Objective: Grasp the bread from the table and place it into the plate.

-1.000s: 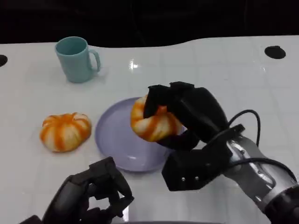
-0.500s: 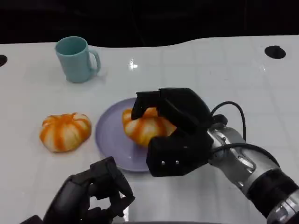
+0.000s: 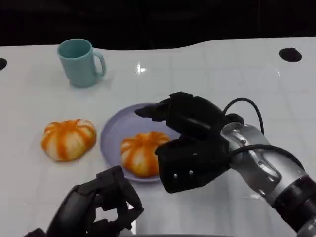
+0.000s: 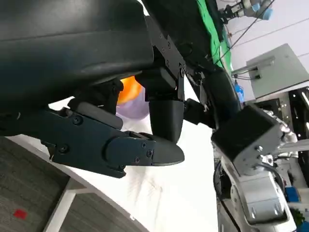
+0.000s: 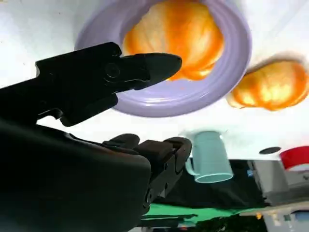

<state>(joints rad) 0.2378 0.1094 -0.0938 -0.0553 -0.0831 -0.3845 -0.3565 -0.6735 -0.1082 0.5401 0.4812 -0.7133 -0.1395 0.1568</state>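
High head view; close wrist views; shared plate

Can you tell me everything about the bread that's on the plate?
The bread is round and puffy like a little pumpkin, with orange and pale cream stripes running down from its top. It looks soft and a bit shiny. It lies on the purple plate, toward the near side and close to the rim. The right hand is above and beside it with fingers apart, not holding it. The right wrist view shows it too, inside the plate's rim.
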